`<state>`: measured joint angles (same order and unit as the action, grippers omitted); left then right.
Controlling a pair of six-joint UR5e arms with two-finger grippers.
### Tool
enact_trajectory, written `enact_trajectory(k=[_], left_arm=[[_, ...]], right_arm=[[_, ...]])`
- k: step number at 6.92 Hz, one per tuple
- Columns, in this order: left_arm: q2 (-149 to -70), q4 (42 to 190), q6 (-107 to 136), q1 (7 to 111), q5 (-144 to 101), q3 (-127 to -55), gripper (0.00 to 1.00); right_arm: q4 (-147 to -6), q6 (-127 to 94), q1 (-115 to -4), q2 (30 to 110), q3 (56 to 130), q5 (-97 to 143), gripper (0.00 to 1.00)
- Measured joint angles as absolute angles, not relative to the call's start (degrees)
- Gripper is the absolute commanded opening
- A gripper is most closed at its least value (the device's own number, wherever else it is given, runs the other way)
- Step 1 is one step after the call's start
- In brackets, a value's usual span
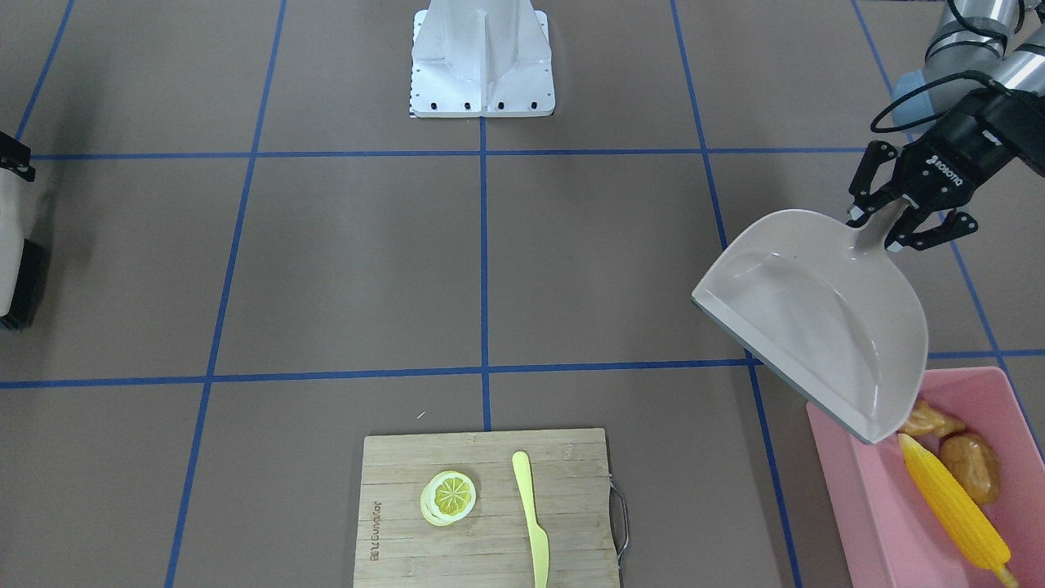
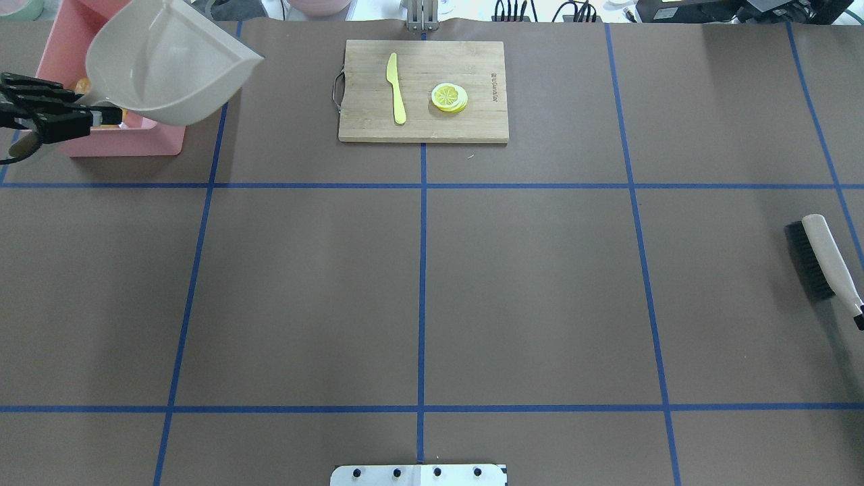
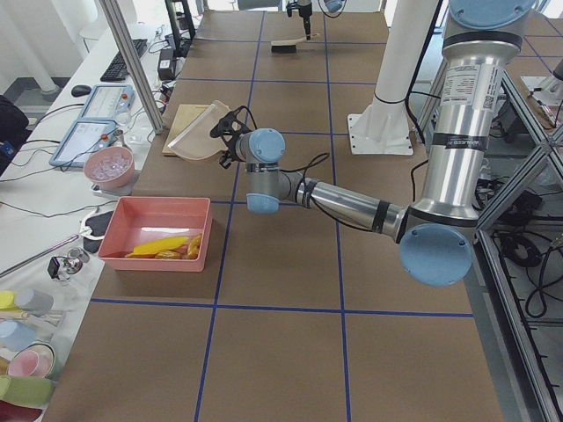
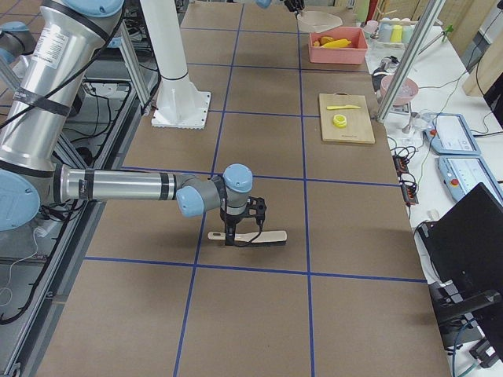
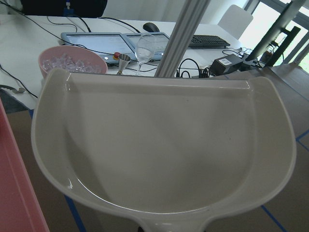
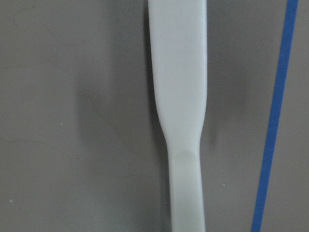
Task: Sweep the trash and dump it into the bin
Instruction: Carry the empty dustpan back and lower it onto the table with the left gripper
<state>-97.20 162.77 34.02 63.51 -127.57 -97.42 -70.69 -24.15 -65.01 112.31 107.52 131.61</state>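
My left gripper (image 1: 880, 227) is shut on the handle of the beige dustpan (image 1: 816, 318). It holds the pan raised and tilted, with its lip over the table beside the pink bin (image 1: 865, 506). The left wrist view shows the dustpan (image 5: 159, 145) empty. The corn cob (image 1: 951, 506), the potato (image 1: 971, 465) and the ginger root (image 1: 931, 420) lie inside the bin. My right gripper (image 4: 242, 236) stands over the handle of the brush (image 2: 820, 256), which lies on the table at the far side. I cannot tell whether it grips the handle (image 6: 181, 121).
A wooden cutting board (image 1: 571, 490) with a lemon slice (image 1: 447, 496) and a yellow knife (image 1: 531, 514) lies at the table's operator-side edge. The robot's white base (image 1: 482, 65) stands at the opposite edge. Blue tape lines cross the brown table.
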Motion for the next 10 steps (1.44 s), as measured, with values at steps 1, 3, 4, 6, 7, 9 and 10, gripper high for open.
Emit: enact_trajectory(k=[1,3,4,6,7,9,10], left_arm=[[-98.7,159.9,25.1,60.7,-127.0,-97.4,0.00],[-102.1,151.5,8.0,54.1,-123.2,-97.3,0.00],[-103.5,147.8,3.4,50.3,-121.6,-97.1,0.00],[-105.8,142.9,-0.2,41.9,-121.3,-96.7,0.00],[-105.9,142.1,-0.8,38.2,-121.4,-96.7,0.00],[-105.9,141.9,-2.3,34.9,-121.4,-96.9,0.00],[-105.9,142.0,-7.4,34.7,-121.2,-97.0,0.00]], right_arm=[[-71.5,-21.2,-68.4,112.2,107.5,132.7,1.00],[-79.8,-11.3,-76.8,111.4,108.4,134.5,1.00],[-87.7,-4.5,-81.7,109.1,108.9,134.2,1.00],[-101.4,1.7,-88.6,102.9,108.9,130.8,1.00],[-105.1,2.1,-90.1,101.3,108.6,129.0,1.00],[-106.9,-0.7,-90.9,100.4,108.5,126.9,1.00],[-106.9,-2.5,-91.0,100.3,108.8,127.1,1.00]])
